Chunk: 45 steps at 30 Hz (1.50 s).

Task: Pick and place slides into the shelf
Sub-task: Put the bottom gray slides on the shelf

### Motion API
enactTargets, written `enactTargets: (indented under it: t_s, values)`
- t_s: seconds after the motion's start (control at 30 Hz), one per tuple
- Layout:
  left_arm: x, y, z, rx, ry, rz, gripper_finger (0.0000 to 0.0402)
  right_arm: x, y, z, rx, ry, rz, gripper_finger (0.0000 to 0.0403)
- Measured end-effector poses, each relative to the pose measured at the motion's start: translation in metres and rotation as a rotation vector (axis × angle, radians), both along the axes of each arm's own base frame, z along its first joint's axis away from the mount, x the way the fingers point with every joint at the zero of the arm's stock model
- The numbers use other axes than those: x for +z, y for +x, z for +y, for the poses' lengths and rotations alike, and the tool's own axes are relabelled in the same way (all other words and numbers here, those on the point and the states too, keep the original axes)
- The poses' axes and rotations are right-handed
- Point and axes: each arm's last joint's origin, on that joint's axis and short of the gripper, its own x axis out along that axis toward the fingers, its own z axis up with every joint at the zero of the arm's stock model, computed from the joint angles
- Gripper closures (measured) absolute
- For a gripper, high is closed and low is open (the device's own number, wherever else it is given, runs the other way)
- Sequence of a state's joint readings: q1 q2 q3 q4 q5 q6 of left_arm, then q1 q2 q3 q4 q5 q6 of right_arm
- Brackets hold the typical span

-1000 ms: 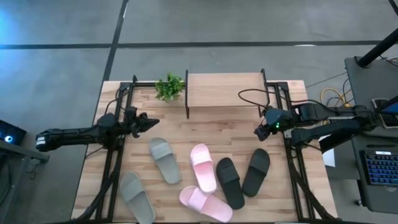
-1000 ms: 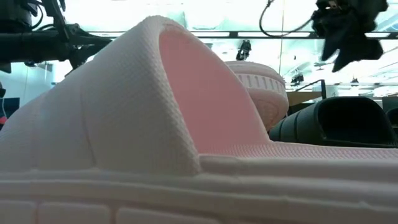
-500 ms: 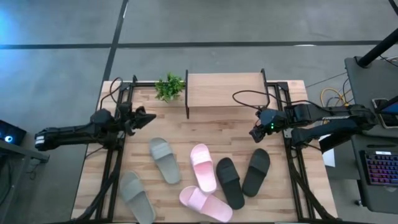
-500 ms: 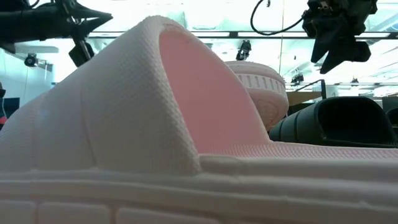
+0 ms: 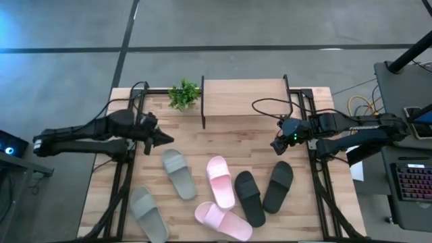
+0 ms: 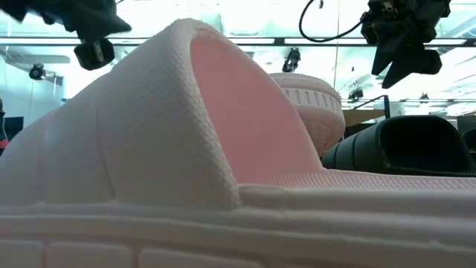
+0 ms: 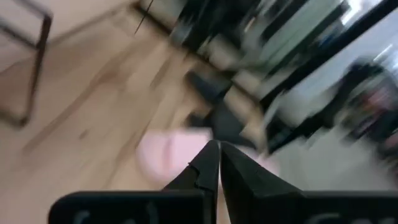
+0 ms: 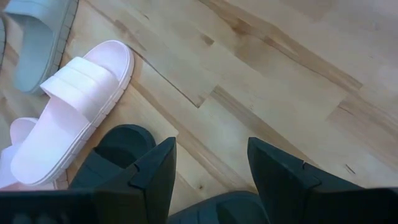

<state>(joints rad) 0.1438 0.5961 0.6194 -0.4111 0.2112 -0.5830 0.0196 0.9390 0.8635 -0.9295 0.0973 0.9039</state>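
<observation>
Six slides lie sole-down on the near half of the table: a grey-green pair (image 5: 179, 173) (image 5: 148, 214), a pink pair (image 5: 220, 181) (image 5: 223, 221) and a black pair (image 5: 249, 198) (image 5: 278, 186). The shelf (image 5: 243, 98) stands at the far edge, with nothing on its top board. My left gripper (image 5: 160, 140) is shut and hovers just beyond the far grey-green slide. Its wrist view is blurred, with the shut fingers (image 7: 217, 148) above pink and dark shapes. My right gripper (image 5: 277, 147) is open in the air over the bare table beyond the right black slide (image 8: 118, 149). The near pink slide (image 6: 171, 149) fills the low view.
A small green plant (image 5: 183, 94) stands at the shelf's left end. Black frame rails (image 5: 121, 175) (image 5: 320, 182) run along both table sides. Bare wood (image 5: 229, 138) lies between the shelf and the slides. A desk with a keyboard (image 5: 412, 182) stands off the table's right side.
My left gripper has swung toward the near edge and tipped downward, ending close to the far grey-green slide. My right gripper has shifted slightly toward the table's left, then held still. None of the slides has moved.
</observation>
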Motion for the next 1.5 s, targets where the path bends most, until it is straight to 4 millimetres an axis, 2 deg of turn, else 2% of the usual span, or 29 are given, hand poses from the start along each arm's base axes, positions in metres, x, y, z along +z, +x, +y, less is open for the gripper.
enactTargets:
  t_s: [0.23,0.43,0.67,0.8,0.97,1.2,1.37,1.5]
  values:
    - [0.021,0.015,-0.01,-0.069,0.169,0.39,0.0402,0.0,0.0,0.0,0.0,0.0,0.0,0.0211]
    - [0.031,0.029,-0.039,-0.18,0.143,0.579,0.0402,0.0,0.0,0.0,-0.005,-0.007,0.0,0.0211]
    - [0.02,0.019,-0.094,-0.181,0.128,0.883,0.0402,-0.003,0.003,0.0,0.014,-0.019,0.02,0.0211]
    - [0.015,0.016,-0.131,-0.151,0.09,0.969,0.0401,-0.005,0.006,0.0,0.023,-0.024,0.035,0.0211]
    - [0.01,0.022,-0.185,-0.137,0.113,1.027,0.0401,-0.008,0.009,0.0,0.047,-0.039,0.059,0.0211]
    - [-0.008,0.037,-0.265,-0.178,0.278,1.135,0.0401,-0.016,0.018,0.0,0.117,-0.081,0.11,0.0211]
    - [-0.012,0.045,-0.299,-0.051,0.361,1.231,0.0401,-0.023,0.028,0.0,0.159,-0.104,0.135,0.0211]
    - [-0.015,0.045,-0.321,0.049,0.329,1.202,0.0401,-0.029,0.036,0.0,0.191,-0.12,0.158,0.0211]
